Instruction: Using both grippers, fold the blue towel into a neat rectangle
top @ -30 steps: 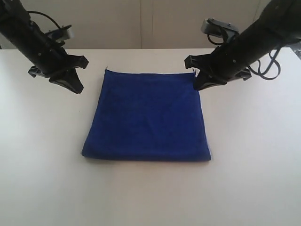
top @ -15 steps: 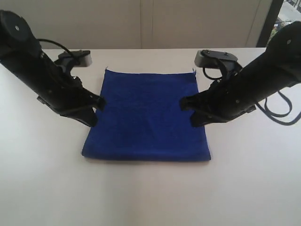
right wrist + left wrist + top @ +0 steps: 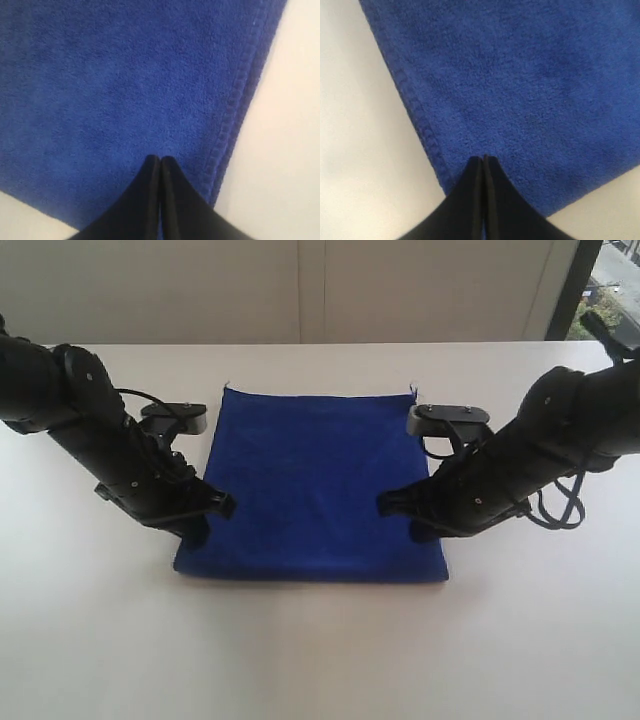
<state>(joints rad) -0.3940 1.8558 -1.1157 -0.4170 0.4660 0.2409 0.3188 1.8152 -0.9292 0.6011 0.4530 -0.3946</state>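
Your left arm slants down from the left side of the table [image 3: 320, 660], elbow high and wrist low. It brings the left claw [image 3: 196, 532] to the left edge of the blue towel [image 3: 312, 485], close to the near left corner. Your right arm mirrors it from the right side, and the right claw [image 3: 424, 532] sits low over the towel's right edge, close to the near right corner.

In both wrist views the claws are clenched, with the two black fingers pressed flat together and nothing between them. Each tip points at the blue pile just inside the stitched hem [image 3: 415, 110]. You cannot tell from these views whether the tips actually touch the cloth.

The towel lies flat in the middle of the table between the two arms, squared up, with its near edge thicker. A tiny pale tab [image 3: 412, 389] sticks out at the far right corner, too small to read.
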